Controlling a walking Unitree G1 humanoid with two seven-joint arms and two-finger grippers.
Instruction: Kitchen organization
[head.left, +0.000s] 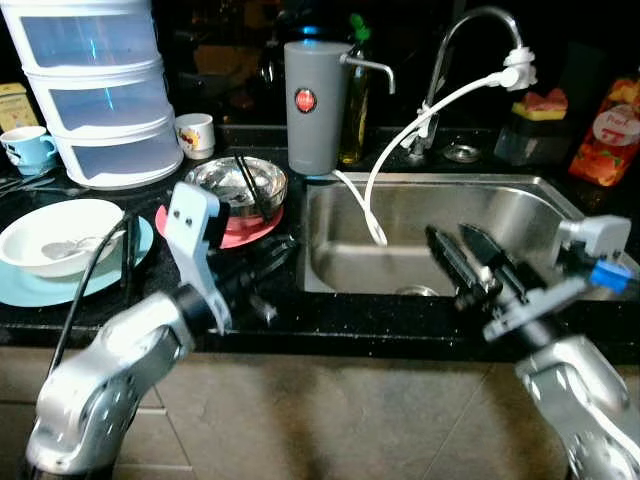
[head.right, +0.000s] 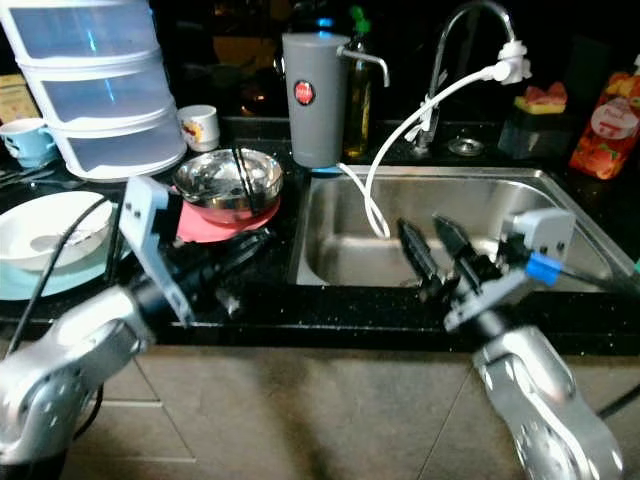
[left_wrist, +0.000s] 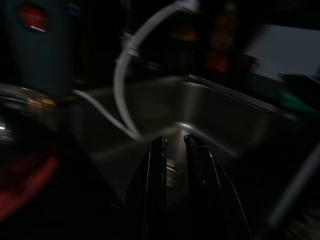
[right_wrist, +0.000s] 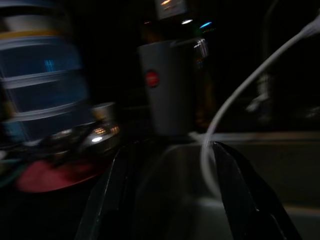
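Jaws empty: right gripper (head.left: 462, 250) parted, left gripper (left_wrist: 174, 150) nearly closed; left-of-centre steel bowl (head.left: 236, 185), likely light, slippery, best gripped at rim.

The sink (head.left: 520, 215) is showing brushed, dull-shining steel, and the tap (head.left: 470, 40) polished metal. The bowl (head.left: 236, 185) is gleaming as mirror-bright metal on a matt red mat (head.left: 240, 230). The surface (head.left: 330, 320) is looking like glossy black speckled stone. The drawers (head.left: 95, 90) are showing translucent plastic, and the hose (head.left: 420, 125) smooth white plastic.
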